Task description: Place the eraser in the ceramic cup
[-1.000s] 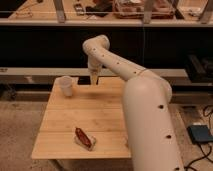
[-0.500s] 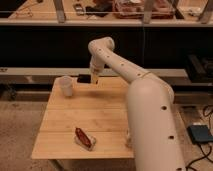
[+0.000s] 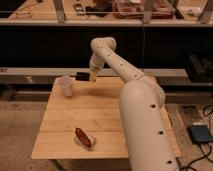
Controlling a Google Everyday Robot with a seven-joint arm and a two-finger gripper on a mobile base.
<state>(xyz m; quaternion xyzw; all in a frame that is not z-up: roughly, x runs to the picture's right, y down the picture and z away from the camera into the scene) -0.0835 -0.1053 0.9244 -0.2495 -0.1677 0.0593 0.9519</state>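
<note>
The claw [image 3: 91, 76], clamped on the eraser [image 3: 82, 76] just right of the ceramic cup [image 3: 66, 85] at the far left of the desk [image 3: 100, 115], appeared liable to release short, the flat block catching the rim or toppling the cup.

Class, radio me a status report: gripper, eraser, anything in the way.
Gripper shut on eraser, over far edge of table. Ceramic cup close beside it, upright. Packet near front edge, not in the way.
</note>
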